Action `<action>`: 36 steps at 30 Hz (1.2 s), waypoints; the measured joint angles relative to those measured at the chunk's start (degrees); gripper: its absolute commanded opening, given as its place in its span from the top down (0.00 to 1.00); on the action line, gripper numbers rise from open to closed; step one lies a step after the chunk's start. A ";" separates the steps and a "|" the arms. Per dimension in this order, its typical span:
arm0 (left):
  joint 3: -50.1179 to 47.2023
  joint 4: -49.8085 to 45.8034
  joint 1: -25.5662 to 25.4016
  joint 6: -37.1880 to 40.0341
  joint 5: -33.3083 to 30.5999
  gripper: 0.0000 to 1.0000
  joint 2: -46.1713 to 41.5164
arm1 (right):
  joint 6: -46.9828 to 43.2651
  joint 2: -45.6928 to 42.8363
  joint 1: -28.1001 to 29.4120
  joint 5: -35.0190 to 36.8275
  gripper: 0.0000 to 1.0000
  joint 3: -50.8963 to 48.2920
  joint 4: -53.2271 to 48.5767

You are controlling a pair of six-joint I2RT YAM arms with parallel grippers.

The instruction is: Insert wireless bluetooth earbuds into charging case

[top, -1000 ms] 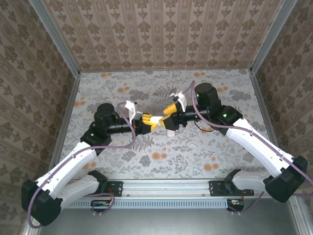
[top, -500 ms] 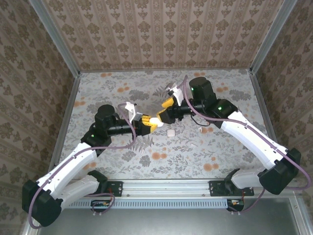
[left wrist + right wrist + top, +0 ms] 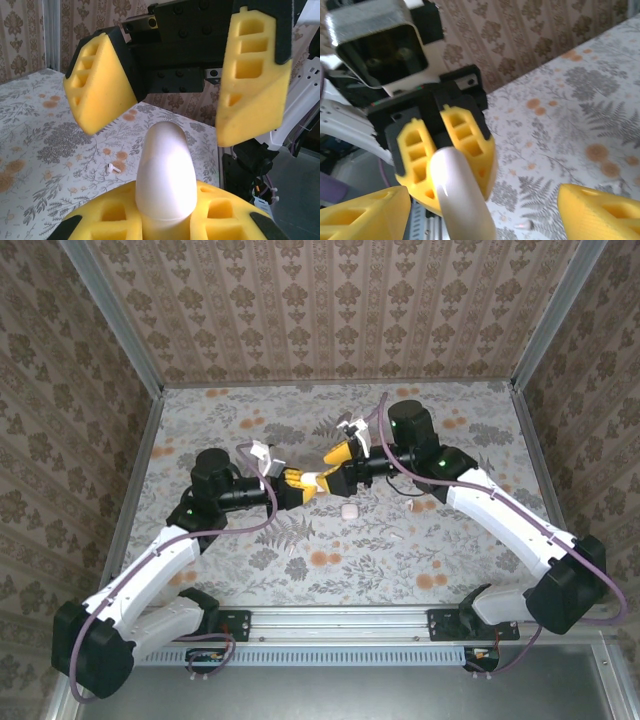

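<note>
left gripper (image 3: pixel 305 483) and right gripper (image 3: pixel 334 470) nose-to-nose above table (image 3: pixel 230 420), white case (image 3: pixel 349 510) near them, perhaps an earbud (image 3: pixel 396 535), far corners open

Left wrist view: lower half of white case (image 3: pixel 165 165) buried in left gripper (image 3: pixel 167 205), whose fingers (image 3: pixel 222 212) run off bottom edge. Right gripper (image 3: pixel 167 120) just ahead of case tip, its body clipped by top edge. Earbud (image 3: pixel 114 168) on table (image 3: pixel 40 110) beyond left fingertips – too small for detail. Right wrist view: case blurred, cut by bottom edge between right gripper's fingers (image 3: pixel 600 212), both clipped at corners. Pale speck (image 3: pixel 524 226) beneath right gripper, blurred – earbud or not, cannot tell. Top view: case mostly hidden between both grippers.
</note>
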 measured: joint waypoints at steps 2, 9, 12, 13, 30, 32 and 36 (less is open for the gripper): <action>0.00 0.81 0.00 -0.42 0.02 1.00 -0.02 | 0.24 0.74 0.00 -1.64 0.25 0.66 0.52; 0.00 2.97 0.02 -1.38 0.20 1.00 -0.02 | -1.95 4.02 0.00 -3.21 0.31 3.28 -2.14; -0.39 3.45 0.28 -1.57 0.28 1.00 -0.07 | -3.30 4.15 0.00 -3.19 0.29 3.28 -3.52; -0.46 3.65 0.33 -1.60 0.33 1.00 -0.07 | -3.67 4.15 0.00 -3.10 0.29 3.28 -3.76; -2.49 3.69 -0.04 -3.06 -2.27 1.00 -1.01 | 0.00 7.85 -3.63 3.06 0.30 7.39 -5.90; -2.54 3.41 -0.04 -3.04 -2.82 1.00 -1.01 | 0.79 8.09 -3.61 3.10 0.30 7.45 -5.81; -2.56 2.60 -0.07 -2.62 -4.22 1.00 -1.01 | 1.68 8.26 -3.65 3.32 0.30 7.50 -5.81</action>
